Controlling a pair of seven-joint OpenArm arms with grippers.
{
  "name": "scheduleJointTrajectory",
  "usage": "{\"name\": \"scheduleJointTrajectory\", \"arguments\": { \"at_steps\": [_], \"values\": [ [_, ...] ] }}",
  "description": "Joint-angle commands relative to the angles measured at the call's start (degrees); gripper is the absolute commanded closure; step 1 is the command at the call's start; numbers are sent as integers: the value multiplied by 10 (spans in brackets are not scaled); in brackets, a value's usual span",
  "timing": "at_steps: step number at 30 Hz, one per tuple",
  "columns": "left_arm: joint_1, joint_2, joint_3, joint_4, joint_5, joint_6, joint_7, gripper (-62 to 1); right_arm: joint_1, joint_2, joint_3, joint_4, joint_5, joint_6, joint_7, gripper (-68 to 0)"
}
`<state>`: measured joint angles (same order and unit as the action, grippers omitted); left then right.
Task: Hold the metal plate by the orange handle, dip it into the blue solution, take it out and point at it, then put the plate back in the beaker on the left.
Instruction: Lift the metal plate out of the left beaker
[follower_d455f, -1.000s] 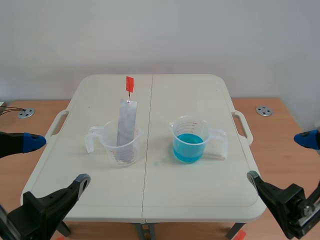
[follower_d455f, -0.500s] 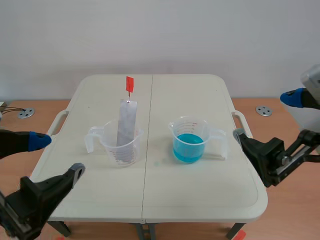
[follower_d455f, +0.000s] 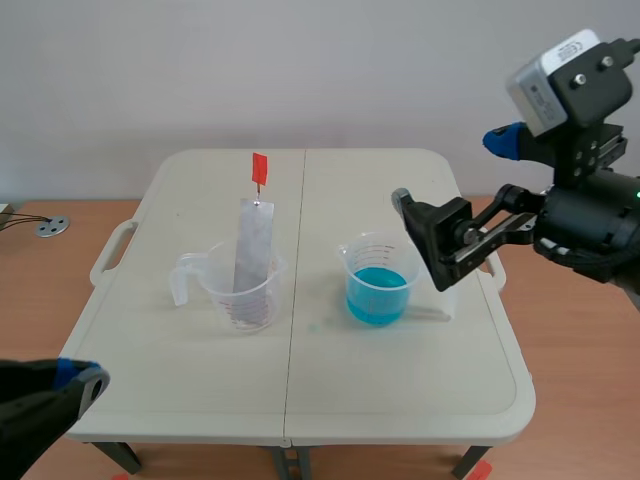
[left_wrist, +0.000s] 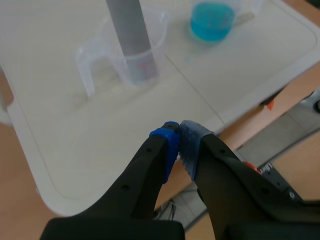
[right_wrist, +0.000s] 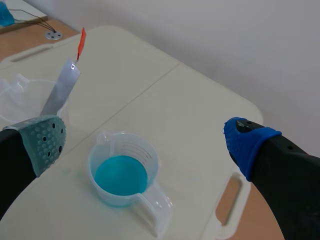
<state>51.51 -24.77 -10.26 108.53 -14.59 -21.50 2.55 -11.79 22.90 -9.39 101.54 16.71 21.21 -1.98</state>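
Metal plate (follower_d455f: 253, 245) near-upright in beaker (follower_d455f: 222, 290), orange handle (follower_d455f: 259, 167) topmost, leftward of my spread right fingers (right_wrist: 47, 137); clenched left fingers (left_wrist: 165, 145) sit farther.

1. The right gripper (right_wrist: 146, 141) hangs with its fingers wide apart above the table (right_wrist: 195, 105).
2. A beaker (right_wrist: 156, 211) of blue solution (right_wrist: 121, 176) sits between them.
3. The metal plate (right_wrist: 61, 90), orange handle (right_wrist: 81, 36) uppermost, leans in a clear beaker (right_wrist: 17, 106).

Orange handle (follower_d455f: 259, 167) seemingly stands free above beaker (follower_d455f: 252, 312).
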Motion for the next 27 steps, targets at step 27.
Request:
{"name": "scheduleJointTrajectory", "arguments": {
  "at_steps": [27],
  "values": [
    [200, 1, -68, 6, 55, -1, -51, -12, 286, -168, -158, -321, 17, 42, -7, -663]
  ]
}}
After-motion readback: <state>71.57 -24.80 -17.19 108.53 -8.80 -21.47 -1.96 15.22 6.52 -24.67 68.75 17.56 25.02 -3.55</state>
